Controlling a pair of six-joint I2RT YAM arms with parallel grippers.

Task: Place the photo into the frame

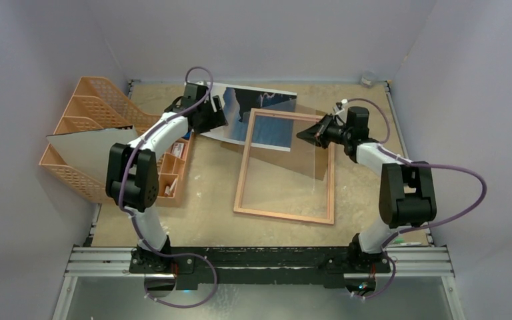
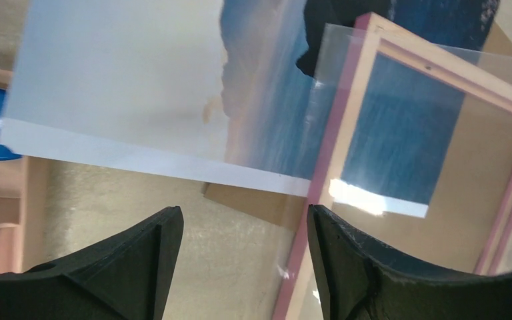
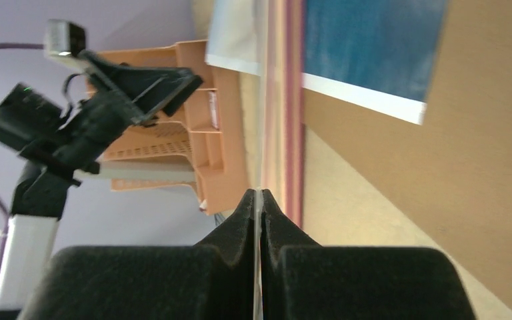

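The frame (image 1: 283, 215) lies flat mid-table, its pink and tan rails around an open middle. The photo (image 1: 267, 107), sea print face up, lies at the back with its near part under the frame's far end, on a brown backing board (image 1: 232, 142). My right gripper (image 1: 301, 135) is shut on the edge of the clear pane (image 1: 309, 163) and holds it tilted above the frame's right side; the pane's edge (image 3: 262, 100) runs between the fingertips (image 3: 250, 207). My left gripper (image 1: 217, 115) is open and empty above the photo's left edge (image 2: 140, 87), beside the frame's pink rail (image 2: 330, 153).
An orange file rack (image 1: 87, 110) holding a greyish-white sheet (image 1: 87, 150) stands at the left, with small compartments along its right side. Grey walls close in the back and sides. The left arm (image 3: 73, 127) shows in the right wrist view.
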